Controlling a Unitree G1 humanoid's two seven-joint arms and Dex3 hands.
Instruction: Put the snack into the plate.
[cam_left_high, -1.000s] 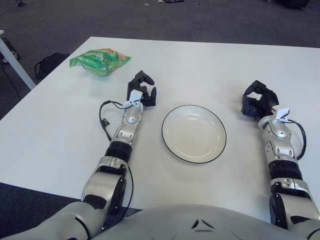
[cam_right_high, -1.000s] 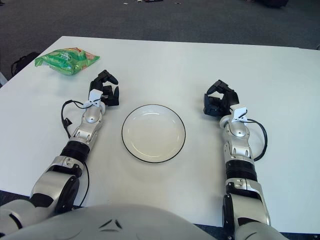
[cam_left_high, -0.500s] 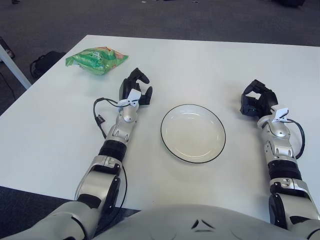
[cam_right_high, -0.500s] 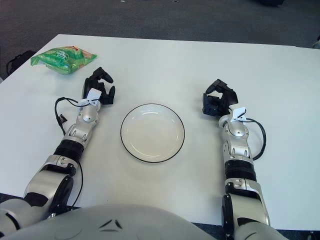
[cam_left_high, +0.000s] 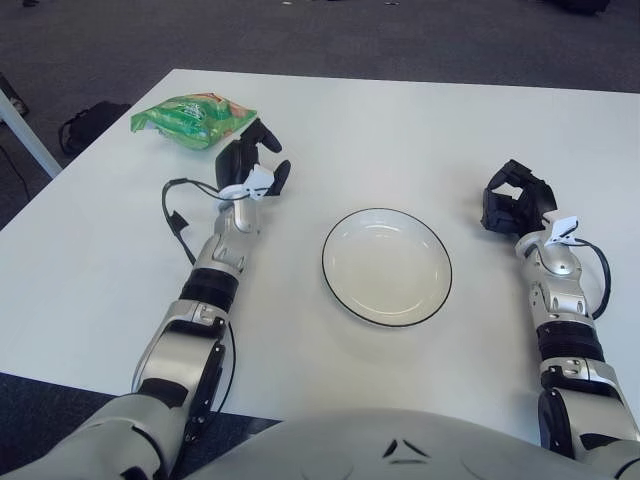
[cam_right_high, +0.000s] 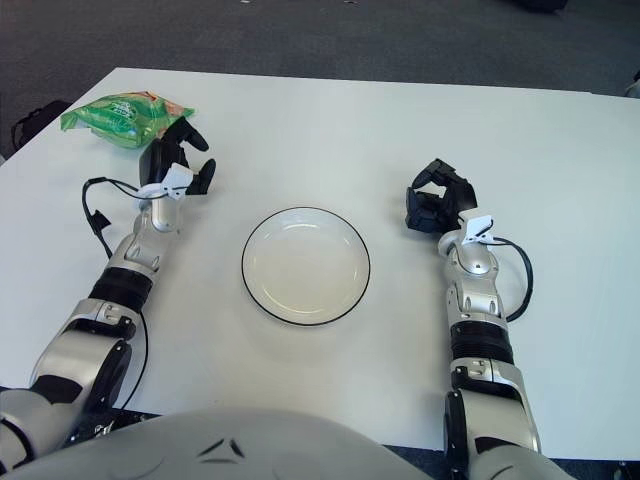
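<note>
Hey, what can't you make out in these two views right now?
- Snack print: too small to read in either view.
- Snack's near right corner: covered by the left hand, so contact is unclear.
- Right hand palm: faces away, beside the plate.

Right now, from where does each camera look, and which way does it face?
Left eye view: on the head, facing forward and down at the table; both arms show, left hand just short of the snack.
Right eye view: slightly to the right, same direction; right hand shows right of the plate.
Both share the whole scene.
</note>
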